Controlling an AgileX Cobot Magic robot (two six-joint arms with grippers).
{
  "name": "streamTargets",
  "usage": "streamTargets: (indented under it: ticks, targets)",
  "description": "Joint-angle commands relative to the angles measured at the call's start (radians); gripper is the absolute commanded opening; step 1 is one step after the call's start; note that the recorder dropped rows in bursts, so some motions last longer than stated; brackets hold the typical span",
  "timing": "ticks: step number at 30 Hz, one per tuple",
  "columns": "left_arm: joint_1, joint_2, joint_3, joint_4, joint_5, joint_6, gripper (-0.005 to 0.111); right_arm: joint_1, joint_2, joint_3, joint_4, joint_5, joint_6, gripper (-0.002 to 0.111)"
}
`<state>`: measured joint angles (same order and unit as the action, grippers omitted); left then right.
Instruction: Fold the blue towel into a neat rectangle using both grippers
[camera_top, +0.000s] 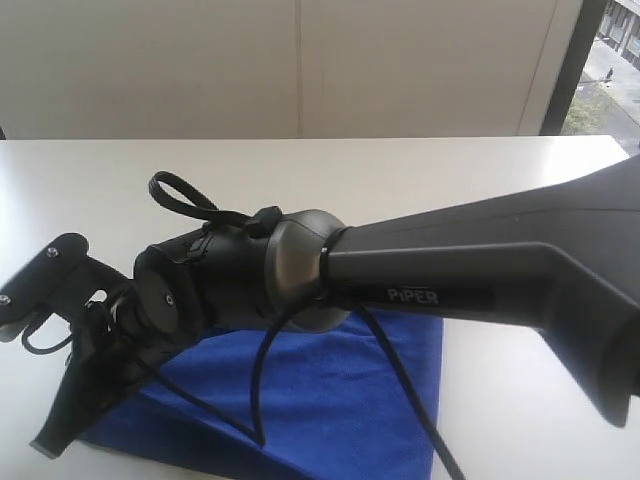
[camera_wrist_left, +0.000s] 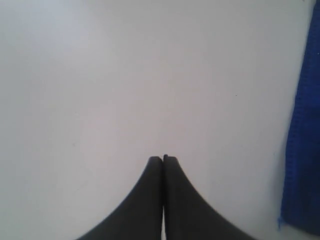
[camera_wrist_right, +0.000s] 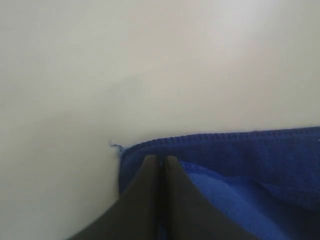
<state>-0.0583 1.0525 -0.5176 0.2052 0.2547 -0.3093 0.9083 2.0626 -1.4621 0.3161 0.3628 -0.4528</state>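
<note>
The blue towel (camera_top: 330, 400) lies on the white table (camera_top: 420, 170) near the front edge, partly covered by the big black arm with the grey sleeve marked "PiPER" (camera_top: 430, 270), which reaches across from the right. In the right wrist view my right gripper (camera_wrist_right: 160, 159) is shut with nothing in it, above a corner of the blue towel (camera_wrist_right: 250, 165), whose hemmed edge curls over just past the tips. My left gripper (camera_wrist_left: 163, 158) is shut with nothing in it, above bare table. From there the blue towel (camera_wrist_left: 302, 150) shows only as a strip off to one side, apart from the jaws.
Loose black cables (camera_top: 185, 195) loop off the arm's wrist and hang over the towel. A white wall (camera_top: 300, 60) runs behind the table, with a window (camera_top: 605, 60) at the back right. A loose thread (camera_wrist_right: 116, 146) sticks out at the towel's corner.
</note>
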Motion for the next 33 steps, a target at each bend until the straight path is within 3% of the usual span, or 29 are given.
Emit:
streamTargets:
  ticks: [1,15,17,23,33]
  targets:
    - [0.000,0.002,-0.002,-0.003,0.002,-0.004,0.000,0.003,0.009,-0.004,0.002,0.002,0.007,0.000]
    - [0.000,0.002,-0.002,-0.003,0.008,-0.004,0.000,0.029,0.077,-0.002,0.008,-0.023,0.007,0.004]
    - [0.000,0.002,-0.002,-0.003,0.008,-0.004,0.000,0.029,0.086,-0.002,0.008,-0.019,0.010,0.015]
    - [0.000,0.002,-0.002,-0.003,0.008,-0.004,0.000,0.029,0.079,-0.002,0.028,-0.012,0.010,0.066]
    - [0.000,0.002,-0.002,-0.003,0.004,-0.002,0.000,-0.043,-0.108,-0.002,-0.121,0.159,0.043,0.058]
